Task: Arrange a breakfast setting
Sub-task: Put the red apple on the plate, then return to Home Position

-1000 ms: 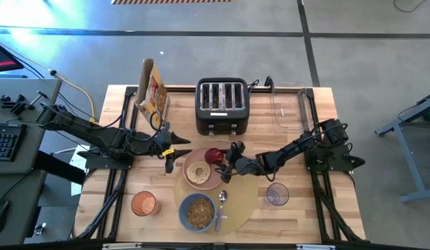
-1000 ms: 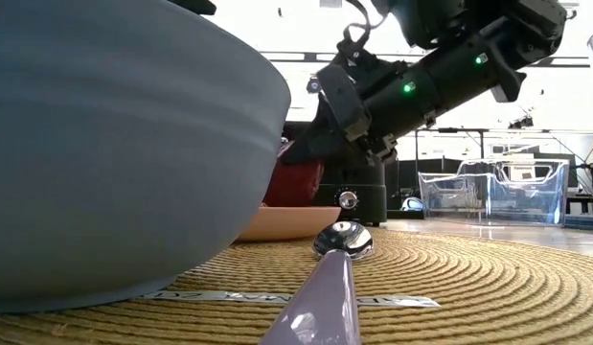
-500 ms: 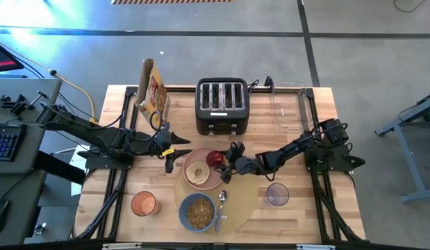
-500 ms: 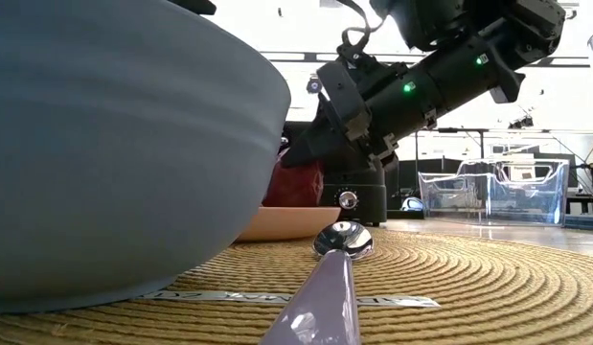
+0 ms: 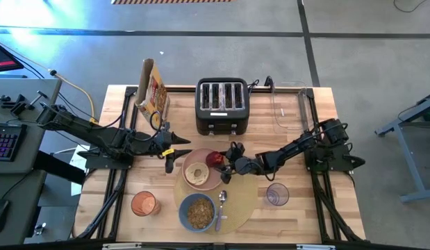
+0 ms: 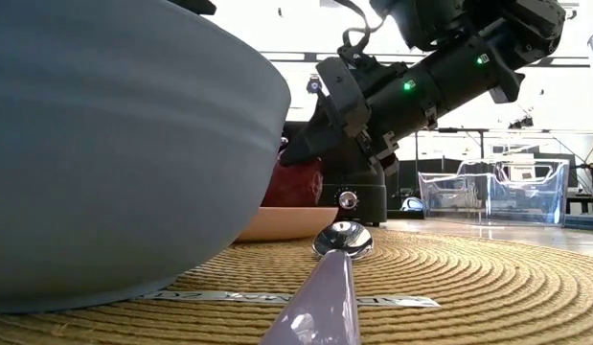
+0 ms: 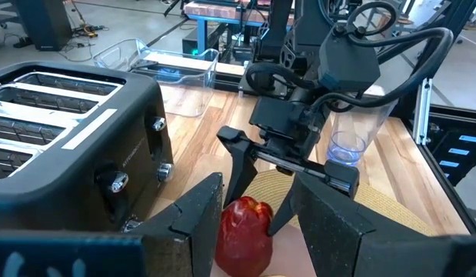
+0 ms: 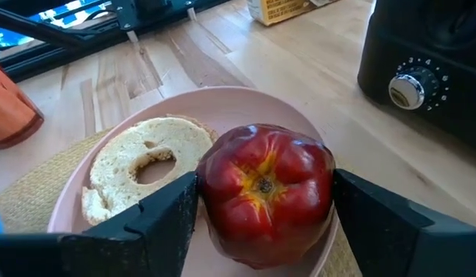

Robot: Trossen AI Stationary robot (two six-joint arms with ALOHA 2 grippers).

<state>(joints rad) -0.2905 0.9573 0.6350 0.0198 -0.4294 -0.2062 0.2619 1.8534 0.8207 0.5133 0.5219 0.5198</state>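
The red apple (image 8: 264, 192) sits on the far right part of the pink plate (image 5: 182, 178), beside the bagel (image 5: 197, 171). My right gripper (image 5: 220, 161) comes at it slanting down from the table's right, open, with one finger close on each side. My left gripper (image 5: 171, 149) is open and empty just left of the plate. The plate, the blue bowl (image 5: 196, 212) of cereal and the spoon (image 5: 221, 201) lie on the round tan placemat (image 5: 246, 198). The orange cup (image 5: 144, 203) stands left of the mat, the clear glass (image 5: 276, 194) right of it. My right gripper has a finger (image 8: 157, 215) close on each side of the apple, about level with its middle. I cannot tell whether the fingers touch it. The apple lies tipped on the plate, stem end toward the gripper.
The black toaster (image 5: 221, 104) stands just beyond the plate at the table's far side. The cereal box (image 5: 151, 89) stands at the far left, and a clear container (image 5: 287, 107) at the far right. Bare wood lies at the near left and near right corners.
My right gripper has set the apple a little nearer onto the plate. In the low view one finger has swung outward, so the gripper has opened off the apple. The apple now stays still on the plate.
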